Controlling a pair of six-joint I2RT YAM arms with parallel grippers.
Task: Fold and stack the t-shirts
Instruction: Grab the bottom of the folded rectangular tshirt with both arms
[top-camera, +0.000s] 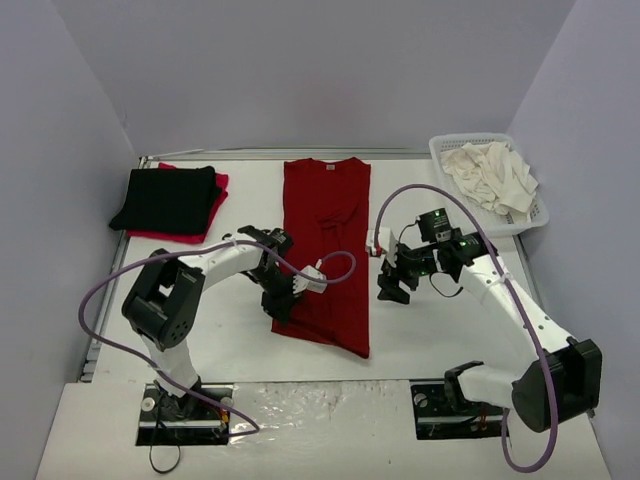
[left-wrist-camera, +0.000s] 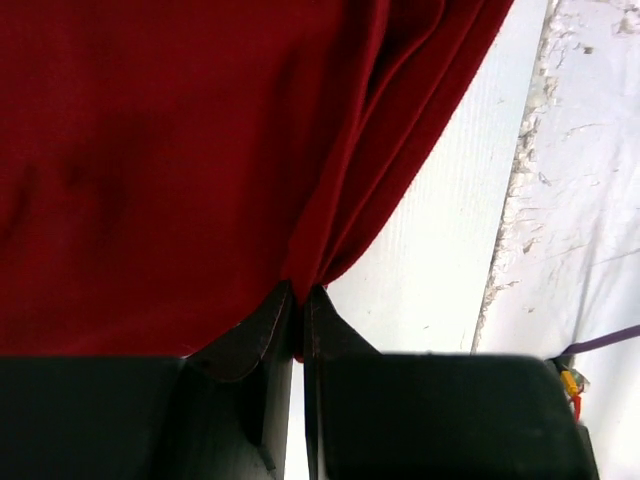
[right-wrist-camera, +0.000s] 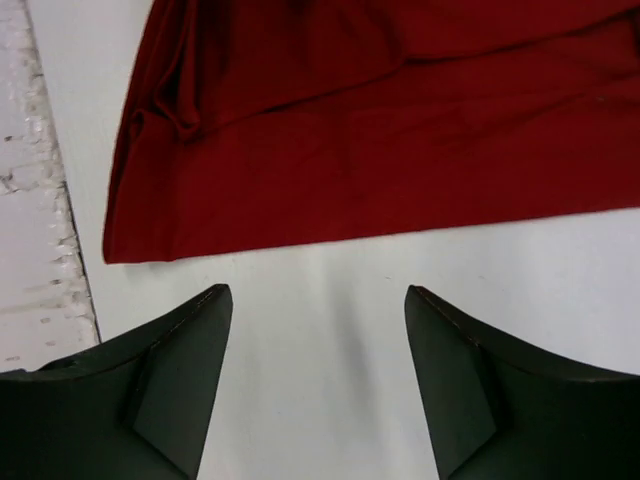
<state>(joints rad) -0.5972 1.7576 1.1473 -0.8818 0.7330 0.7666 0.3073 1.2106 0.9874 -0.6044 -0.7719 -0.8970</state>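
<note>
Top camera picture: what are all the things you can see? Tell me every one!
dark red t-shirt: one, dark red, middle of table, folded into a long strip
black t-shirt: one, black, folded, far left, on the bright red one
bright red t-shirt: one, bright red, under the black one
basket: one, white, far right
cream-white t-shirts: a heap, count unclear, in the basket
table: one, white
left gripper: one, black, shut on the dark red t-shirt's edge
right gripper: one, black, open, over bare table beside the shirt
</note>
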